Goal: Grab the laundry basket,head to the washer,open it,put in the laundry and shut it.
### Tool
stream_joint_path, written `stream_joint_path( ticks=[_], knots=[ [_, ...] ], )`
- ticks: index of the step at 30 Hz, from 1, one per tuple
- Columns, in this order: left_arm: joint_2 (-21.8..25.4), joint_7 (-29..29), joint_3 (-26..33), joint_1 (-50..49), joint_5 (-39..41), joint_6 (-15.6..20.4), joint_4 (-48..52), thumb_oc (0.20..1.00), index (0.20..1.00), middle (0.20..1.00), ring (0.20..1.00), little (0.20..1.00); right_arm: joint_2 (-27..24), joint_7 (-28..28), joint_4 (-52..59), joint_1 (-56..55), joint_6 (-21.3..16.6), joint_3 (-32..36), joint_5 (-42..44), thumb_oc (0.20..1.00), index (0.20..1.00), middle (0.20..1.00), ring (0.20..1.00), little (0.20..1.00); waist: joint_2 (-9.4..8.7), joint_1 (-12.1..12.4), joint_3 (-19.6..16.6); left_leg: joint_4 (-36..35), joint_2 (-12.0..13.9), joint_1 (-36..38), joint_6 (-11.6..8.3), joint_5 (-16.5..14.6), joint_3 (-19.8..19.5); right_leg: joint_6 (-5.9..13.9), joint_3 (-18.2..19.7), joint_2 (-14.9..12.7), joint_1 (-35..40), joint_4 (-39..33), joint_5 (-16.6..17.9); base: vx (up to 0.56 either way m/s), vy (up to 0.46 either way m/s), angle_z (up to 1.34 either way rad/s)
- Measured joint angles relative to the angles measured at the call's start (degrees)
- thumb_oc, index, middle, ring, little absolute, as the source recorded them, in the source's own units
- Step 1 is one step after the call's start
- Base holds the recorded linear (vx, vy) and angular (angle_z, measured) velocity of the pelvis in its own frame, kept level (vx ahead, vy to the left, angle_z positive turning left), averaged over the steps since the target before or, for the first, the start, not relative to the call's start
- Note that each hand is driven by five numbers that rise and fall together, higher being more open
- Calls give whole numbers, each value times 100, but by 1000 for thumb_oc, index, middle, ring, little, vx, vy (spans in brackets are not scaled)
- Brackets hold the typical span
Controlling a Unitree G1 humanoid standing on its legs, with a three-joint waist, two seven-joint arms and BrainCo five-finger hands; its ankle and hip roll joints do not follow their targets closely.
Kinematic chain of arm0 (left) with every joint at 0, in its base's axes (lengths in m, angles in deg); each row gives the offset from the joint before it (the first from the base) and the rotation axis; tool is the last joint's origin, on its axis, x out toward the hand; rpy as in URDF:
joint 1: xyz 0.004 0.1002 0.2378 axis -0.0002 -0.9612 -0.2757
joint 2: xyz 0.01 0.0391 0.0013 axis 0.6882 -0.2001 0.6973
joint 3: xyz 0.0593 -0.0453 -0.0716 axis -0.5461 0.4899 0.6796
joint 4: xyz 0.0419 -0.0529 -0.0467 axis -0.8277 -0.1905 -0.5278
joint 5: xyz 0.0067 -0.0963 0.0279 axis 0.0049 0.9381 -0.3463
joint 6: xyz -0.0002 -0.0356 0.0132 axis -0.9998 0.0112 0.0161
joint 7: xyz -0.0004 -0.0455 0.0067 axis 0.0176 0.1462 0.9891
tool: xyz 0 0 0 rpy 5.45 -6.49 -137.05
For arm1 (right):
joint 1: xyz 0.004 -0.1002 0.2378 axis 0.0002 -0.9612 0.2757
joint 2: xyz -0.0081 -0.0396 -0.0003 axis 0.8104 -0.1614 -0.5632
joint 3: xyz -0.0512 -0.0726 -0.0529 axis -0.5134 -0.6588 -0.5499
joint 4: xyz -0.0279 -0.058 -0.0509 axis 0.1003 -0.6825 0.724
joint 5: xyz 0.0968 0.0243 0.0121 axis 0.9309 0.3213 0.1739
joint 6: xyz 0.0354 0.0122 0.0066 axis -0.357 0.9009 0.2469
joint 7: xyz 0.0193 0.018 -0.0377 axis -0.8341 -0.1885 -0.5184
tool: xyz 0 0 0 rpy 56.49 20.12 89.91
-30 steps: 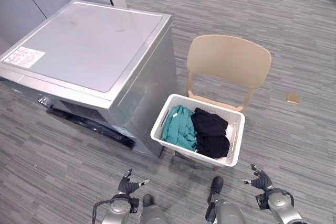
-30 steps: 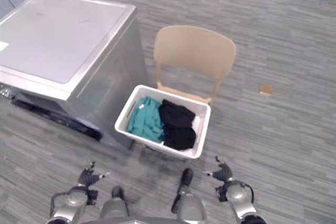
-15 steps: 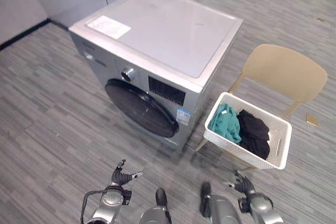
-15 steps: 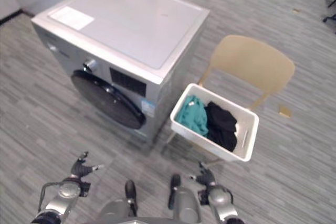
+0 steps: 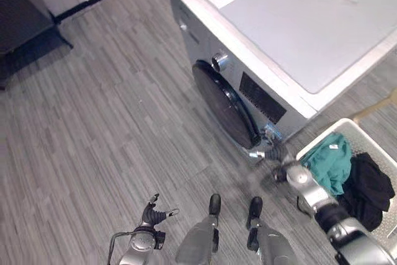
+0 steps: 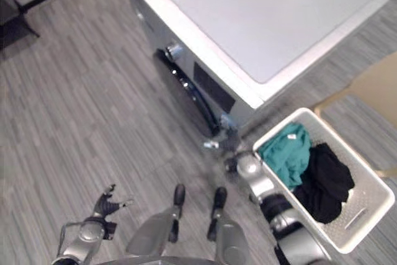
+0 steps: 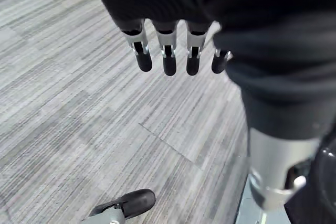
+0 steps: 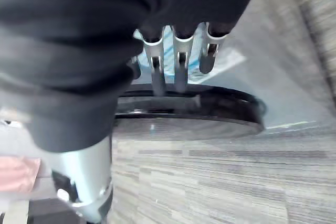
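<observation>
Fingers (image 8: 179, 56) of the right hand (image 5: 277, 156) extend straight and relaxed, gripping nothing; in the right wrist view their tips reach toward the upper rim of the round dark washer door (image 5: 224, 105). Contact with the door cannot be confirmed. The door is closed against the front panel of the silver washer (image 6: 267, 23), below a round control knob (image 5: 219, 62).

Fingers (image 7: 166, 55) of the left hand (image 5: 152, 215) are likewise straight and spread, holding nothing, high over the grey striped floor (image 5: 111, 116) and well apart from the washer.

A white laundry basket (image 6: 363, 224) stands just beside the washer's front corner, on the robot's right. It is in neither hand. It contains a teal garment (image 6: 286, 152) on the side nearer the washer and a black garment (image 6: 325, 181) beside it, the two touching. Part of a tan chair (image 6: 372, 88) shows behind the basket.
</observation>
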Motion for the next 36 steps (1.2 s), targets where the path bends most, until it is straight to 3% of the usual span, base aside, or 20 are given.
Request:
stream_joint_path(
  ticks=[6,16,21,23,25,26,27,28,31,32,33,35,36],
  knots=[
    [4,173,-71,219,56,38,63,1000,1000,1000,1000,1000,120,428,-132,389,-70,77,10,1000,1000,1000,1000,1000,26,243,195,-79,-10,-106,-6,68,-98,10,-80,-22,-129,52,-11,-26,-4,10],
    [9,391,-245,425,281,186,234,1000,1000,1000,1000,1000,378,1130,-456,843,-147,261,202,1000,1000,1000,1000,1000,13,325,468,-166,-53,-373,-78,139,-162,61,-161,-65,-372,18,3,-23,17,5],
    [-33,437,-402,665,291,184,261,1000,1000,1000,1000,1000,645,1134,-126,847,-15,-409,402,1000,1000,1000,1000,1000,14,352,534,-145,-64,-478,-16,207,-266,33,-276,-74,-417,7,24,-11,16,8],
    [-103,445,-854,1082,469,201,243,1000,1000,1000,1000,1000,1087,1022,12,1205,132,-921,848,1000,1000,1000,1000,1000,39,652,566,6,-63,-572,-33,226,-461,32,-532,-34,-226,-123,25,25,-98,61],
    [-87,517,-878,1406,511,288,302,1000,1000,1000,1000,1000,1137,836,-30,2101,118,-1046,1159,1000,1000,1000,1000,1000,71,993,572,-12,-16,-703,-309,151,-930,5,-957,101,-87,-372,11,116,-128,97],
    [-43,534,-881,1453,516,303,354,1000,1000,1000,1000,1000,1130,842,-21,2474,88,-986,1277,1000,1000,1000,1000,1000,77,1175,578,-51,12,-789,-328,135,-981,0,-1071,122,-93,-396,11,40,-38,69],
    [10,561,-880,1451,532,318,456,1000,1000,1000,1000,1000,1127,804,30,2814,-47,-899,1382,1000,1000,1000,1000,1000,111,1304,595,-48,50,-861,-326,111,-970,-42,-1212,132,-101,-392,-19,48,-31,106],
    [123,618,-878,1441,728,358,554,1000,1000,1000,1000,1000,960,750,552,3548,-431,-743,1583,1000,1000,1000,1000,1000,251,1596,676,-69,78,-899,-416,230,-1029,-152,-1408,84,-131,-162,-149,59,-41,111],
    [306,624,-865,1393,730,356,568,1000,1000,1000,1000,1000,738,746,985,3834,-591,-586,1667,1000,1000,1000,1000,1000,137,1589,734,-69,-25,-879,-356,318,-1242,-15,-1290,-75,-172,271,-505,36,-45,68],
    [359,673,-799,1295,734,337,663,1000,1000,1000,1000,1000,706,726,1491,3332,-723,-553,1771,1000,1000,1000,1000,1000,-155,1567,724,-89,-78,-875,-280,380,-1127,127,-928,-211,-375,574,-687,-12,-12,4],
    [366,650,-877,1349,731,268,667,1000,1000,1000,1000,1000,699,671,1520,2729,-669,-676,1763,1000,1000,1000,1000,1000,-394,1392,745,-80,-132,-846,-279,379,-902,189,-694,-295,-433,630,-716,-123,64,-18],
    [343,669,-876,1506,720,223,804,1000,1000,1000,1000,1000,518,596,1770,1861,-554,-836,1716,1000,1000,1000,1000,1000,-577,1157,782,-71,-171,-819,-276,381,-680,263,-551,-340,-448,556,-653,-137,83,-48],
    [370,735,-815,1633,710,215,946,1000,1000,1000,1000,1000,200,444,2074,1052,-476,-1059,1419,1000,1000,1000,1000,1000,-697,960,846,-36,-204,-775,-266,388,-383,320,-494,-453,-436,569,-595,-40,31,-77]
  ],
)
